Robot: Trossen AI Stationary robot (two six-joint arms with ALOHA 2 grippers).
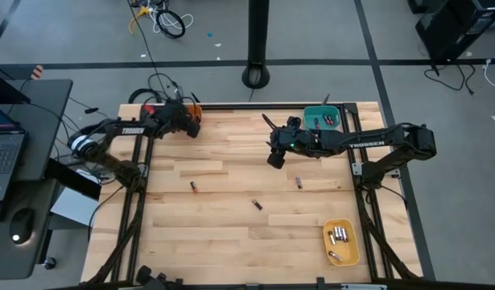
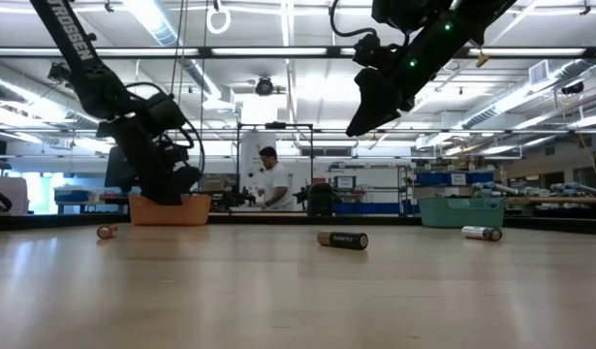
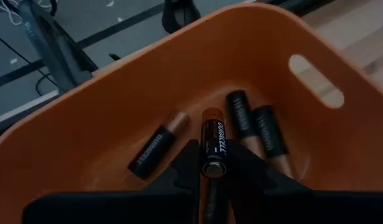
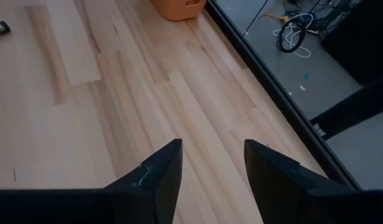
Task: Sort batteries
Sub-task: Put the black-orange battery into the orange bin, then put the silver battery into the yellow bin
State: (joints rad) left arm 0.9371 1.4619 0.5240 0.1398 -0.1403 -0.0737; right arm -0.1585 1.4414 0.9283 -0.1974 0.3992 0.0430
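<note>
Two dark arms reach over the pale wooden desk [image 1: 231, 242], the largest thing in view. At its far left corner sits the orange bin [image 3: 116, 99], at the far right the teal bin [image 1: 318, 115], and near the front right the yellow bin [image 1: 342, 243].

Over the orange bin hangs the left gripper [image 3: 210, 168], its fingers clamped on a black battery [image 3: 213, 146] with a copper-coloured end and white lettering along its side, held just above the bin's floor. Four more batteries of the same black-and-copper kind lie on the bin floor: one [image 3: 157, 144] on one side of the held cell, two [image 3: 240, 115] [image 3: 269, 132] lying close together on the other, and one beneath it, seen between the fingers.

The right gripper [image 4: 207, 168] hovers above bare wood in the middle of the far half of the desk, fingers apart and holding nothing.

Three loose cells lie on the open desk: a dark battery [image 1: 193, 186] left of centre, another [image 1: 257, 205] near the middle, shown in the low view as black with a copper end, and a silvery one [image 1: 299, 183] to the right. Several silvery-grey cells [image 1: 339, 236] rest in the yellow bin, and a few small ones [image 1: 323, 120] lie in the teal bin, too small to describe further.
</note>
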